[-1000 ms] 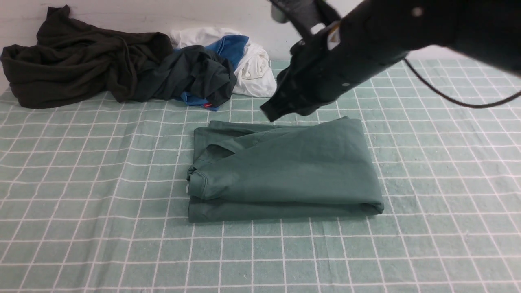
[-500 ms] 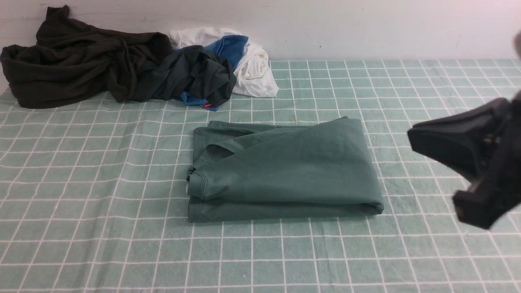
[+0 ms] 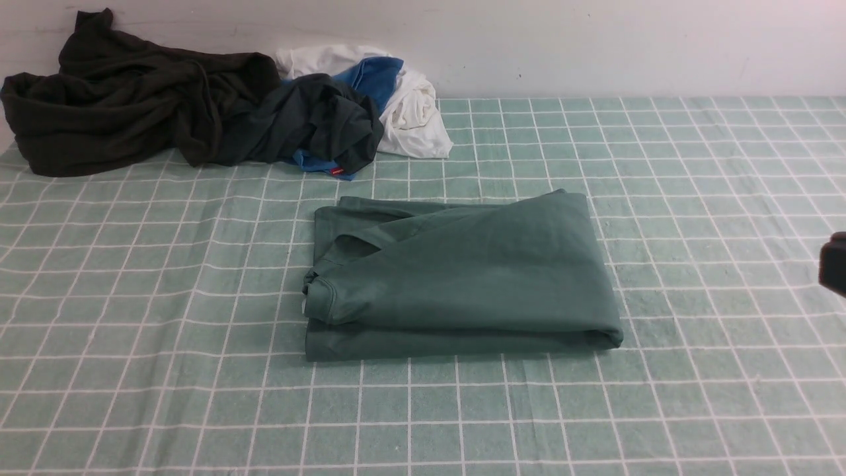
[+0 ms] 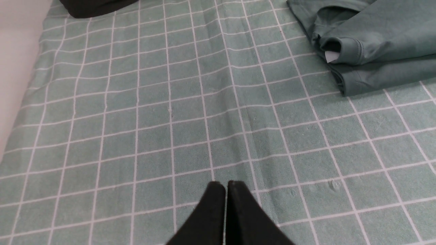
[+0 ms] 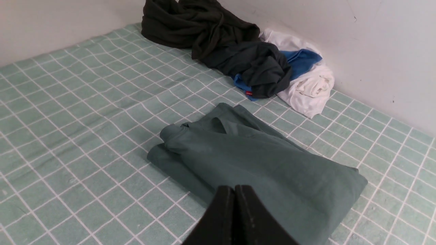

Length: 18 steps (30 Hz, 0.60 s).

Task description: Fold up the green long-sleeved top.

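Note:
The green long-sleeved top (image 3: pixel 462 274) lies folded into a thick rectangle in the middle of the checked cloth, with a ribbed cuff (image 3: pixel 320 297) at its left end. Part of it shows in the left wrist view (image 4: pixel 378 44), and most of it in the right wrist view (image 5: pixel 259 160). My left gripper (image 4: pixel 226 185) is shut and empty, over bare cloth well to the left of the top. My right gripper (image 5: pixel 234 189) is shut and empty, raised off the top's right side. Only a dark bit of the right arm (image 3: pixel 834 263) shows at the front view's right edge.
A heap of clothes lies along the back wall at the left: a very dark garment (image 3: pixel 125 99), a blackish-green shirt with a red tag (image 3: pixel 317 125), a blue piece (image 3: pixel 377 73) and a white one (image 3: pixel 416 112). The checked cloth (image 3: pixel 694 198) covers the table.
The right arm has swung from above the top's far edge out to the right and nearly left the front view. The folded top has not moved.

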{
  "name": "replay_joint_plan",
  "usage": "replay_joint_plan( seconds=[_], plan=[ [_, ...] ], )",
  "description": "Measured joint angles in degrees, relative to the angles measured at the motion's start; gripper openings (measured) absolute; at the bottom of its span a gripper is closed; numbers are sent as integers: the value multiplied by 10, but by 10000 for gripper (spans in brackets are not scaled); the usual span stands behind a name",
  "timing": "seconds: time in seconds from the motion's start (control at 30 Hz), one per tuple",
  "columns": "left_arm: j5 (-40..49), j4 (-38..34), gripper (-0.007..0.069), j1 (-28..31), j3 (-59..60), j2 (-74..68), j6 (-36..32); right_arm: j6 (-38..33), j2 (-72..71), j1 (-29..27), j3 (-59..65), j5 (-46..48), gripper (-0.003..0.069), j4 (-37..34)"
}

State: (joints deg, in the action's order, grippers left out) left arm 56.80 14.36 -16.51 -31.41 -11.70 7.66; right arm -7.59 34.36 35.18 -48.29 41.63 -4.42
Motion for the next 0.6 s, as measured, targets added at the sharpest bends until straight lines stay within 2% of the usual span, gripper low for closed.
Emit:
replay_joint_plan(
  seconds=[0.1, 0.23, 0.33, 0.4, 0.43, 0.5, 0.57, 0.6],
  plan=[
    [0, 0, -3, 0, 0, 0, 0, 0, -1, 0, 12, -27, -13, -3],
    [0, -2, -3, 0, 0, 0, 0, 1, -28, -5, 92, -154, -13, -4],
    [0, -2, -3, 0, 0, 0, 0, 6, -71, -38, 180, -243, -13, -4],
    [0, -2, -3, 0, 0, 0, 0, 13, -98, -68, 224, -280, -13, -4],
    [0, -2, -3, 0, 0, 0, 0, 33, -138, -118, 277, -311, -13, -4],
    [0, -2, -3, 0, 0, 0, 0, 45, -159, -150, 305, -318, -13, -4],
    [0, -2, -3, 0, 0, 0, 0, 82, -218, -247, 376, -327, -13, 1],
    [0, -2, -3, 0, 0, 0, 0, 91, -235, -271, 400, -327, -13, 5]
  ],
)
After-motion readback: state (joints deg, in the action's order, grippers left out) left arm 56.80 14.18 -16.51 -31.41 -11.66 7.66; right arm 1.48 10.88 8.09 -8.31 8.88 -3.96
